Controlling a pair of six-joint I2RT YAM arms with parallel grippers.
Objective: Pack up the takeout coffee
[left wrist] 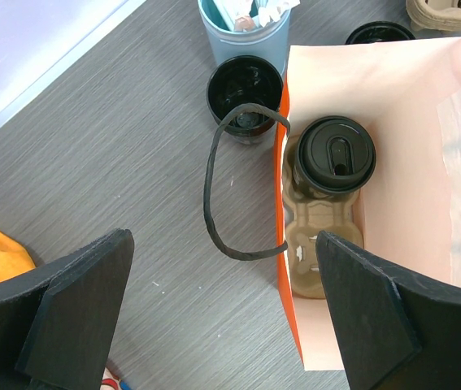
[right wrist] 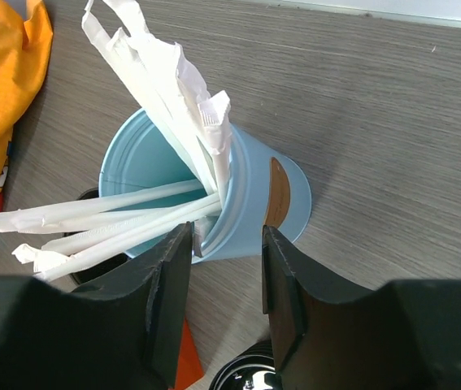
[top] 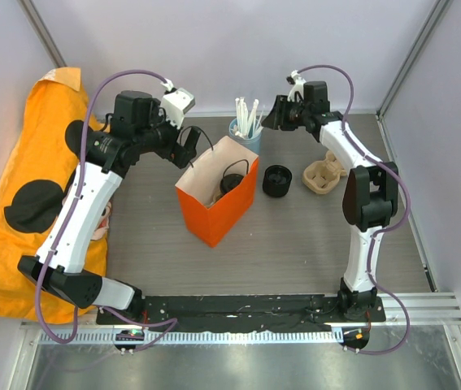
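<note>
An orange paper bag (top: 218, 213) stands open mid-table, its pale inside (left wrist: 409, 97) facing up. Inside, a coffee cup with a black lid (left wrist: 336, 154) (top: 232, 180) sits in a cardboard carrier (left wrist: 315, 244). The bag's black rope handle (left wrist: 211, 195) loops out over the left wall. My left gripper (left wrist: 222, 305) (top: 188, 148) hovers open over the bag's left edge, holding nothing. My right gripper (right wrist: 223, 284) (top: 275, 114) is open just above a blue tin (right wrist: 250, 203) (top: 245, 134) of wrapped straws (right wrist: 157, 106), with nothing between its fingers.
A black cup (left wrist: 245, 89) stands between the tin and the bag. Another black cup stands right of the bag, with another cardboard carrier (top: 325, 175) beyond it. A yellow cloth (top: 19, 195) covers the table's left side.
</note>
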